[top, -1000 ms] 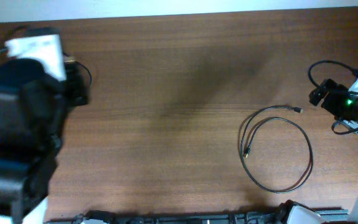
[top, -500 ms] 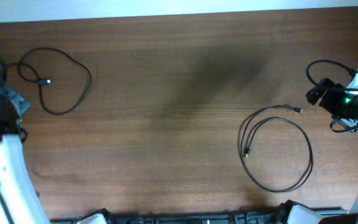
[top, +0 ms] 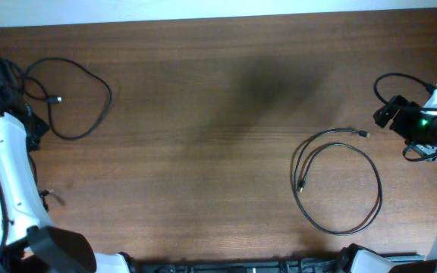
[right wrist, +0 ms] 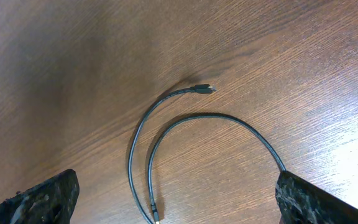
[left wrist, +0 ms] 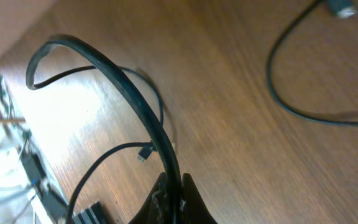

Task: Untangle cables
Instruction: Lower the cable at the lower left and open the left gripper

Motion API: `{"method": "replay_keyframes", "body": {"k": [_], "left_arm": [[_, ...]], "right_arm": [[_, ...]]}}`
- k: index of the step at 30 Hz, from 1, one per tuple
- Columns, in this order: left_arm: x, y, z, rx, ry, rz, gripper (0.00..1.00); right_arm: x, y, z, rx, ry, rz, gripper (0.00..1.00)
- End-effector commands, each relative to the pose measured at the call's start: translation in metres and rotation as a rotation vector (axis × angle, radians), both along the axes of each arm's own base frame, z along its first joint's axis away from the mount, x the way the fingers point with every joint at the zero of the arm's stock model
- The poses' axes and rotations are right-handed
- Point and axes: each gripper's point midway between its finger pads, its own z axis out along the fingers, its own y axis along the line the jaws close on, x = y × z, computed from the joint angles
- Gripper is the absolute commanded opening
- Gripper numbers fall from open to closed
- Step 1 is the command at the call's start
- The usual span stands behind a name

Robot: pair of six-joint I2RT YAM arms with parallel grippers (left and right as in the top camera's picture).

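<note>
Nearly done, seemingly: one thin black looped USB cord (top: 110, 97) lying far left on the brown wooden table (top: 218, 152), a second thin black loop (top: 380, 193) well apart at right. Left gripper (left wrist: 171, 199) clenched on a third black cord (left wrist: 132, 99); right gripper (right wrist: 179, 202) splayed, empty. Left to do: laying that third down apart.

Bottom centre: left gripper (left wrist: 173, 190), jaws pinched shut on black cable (left wrist: 123, 84). Cable rises from fingertips, arcs up-left above table (left wrist: 229, 155), bends sharply near top left, then thinner run trails back right (nearest stretch looks thick, slightly blurred). Just left of gripper, small plug (left wrist: 144, 153) with cord curving down-left; same cable or not, cannot tell. Upper right: second cable (left wrist: 269, 71) curving flat on wood, plug end (left wrist: 342, 7) at top edge. Left: table edge, blurred clutter beyond.
</note>
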Motion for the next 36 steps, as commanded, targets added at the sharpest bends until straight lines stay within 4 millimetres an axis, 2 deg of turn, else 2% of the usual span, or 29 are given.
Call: {"method": "replay_keyframes", "body": {"k": [1, 7, 10, 15, 17, 21, 26, 29, 31, 34, 36], "left_arm": [[-0.002, 0.007, -0.016, -0.034, 0.019, 0.072, 0.01], [-0.003, 0.014, -0.034, -0.084, 0.039, 0.128, 0.04], [-0.001, 0.012, -0.045, -0.145, 0.033, 0.139, 0.00], [0.007, 0.017, -0.060, -0.256, -0.062, 0.252, 0.00], [0.015, 0.019, -0.061, -0.297, -0.121, 0.259, 0.00], [0.031, 0.037, -0.053, -0.335, -0.272, 0.275, 0.00], [0.035, 0.054, -0.031, -0.301, -0.367, 0.247, 0.00], [0.040, 0.063, -0.006, -0.231, -0.437, 0.180, 0.00], [0.043, 0.068, 0.020, -0.170, -0.516, 0.162, 0.00], [0.046, 0.072, 0.080, -0.046, -0.691, 0.116, 0.00], [0.039, 0.071, 0.111, 0.028, -0.759, 0.107, 0.00]], "right_arm": [[0.001, 0.000, 0.001, 0.004, -0.003, 0.000, 0.99], [0.001, 0.000, 0.001, 0.004, -0.003, 0.000, 0.99], [0.001, 0.000, 0.001, 0.004, -0.003, 0.000, 0.99], [0.001, 0.000, 0.001, 0.004, -0.003, 0.000, 0.99], [0.001, 0.000, 0.001, 0.004, -0.003, 0.000, 0.99], [0.001, 0.000, 0.001, 0.004, -0.002, -0.001, 0.99], [0.001, 0.000, 0.000, 0.005, -0.001, -0.001, 0.99], [0.001, 0.000, 0.000, 0.005, -0.001, -0.001, 0.99], [0.001, 0.000, 0.000, 0.006, 0.000, 0.000, 0.98], [0.001, 0.000, 0.000, 0.006, 0.000, 0.000, 0.99], [0.001, 0.000, 0.000, 0.006, 0.000, 0.000, 0.99]]}}
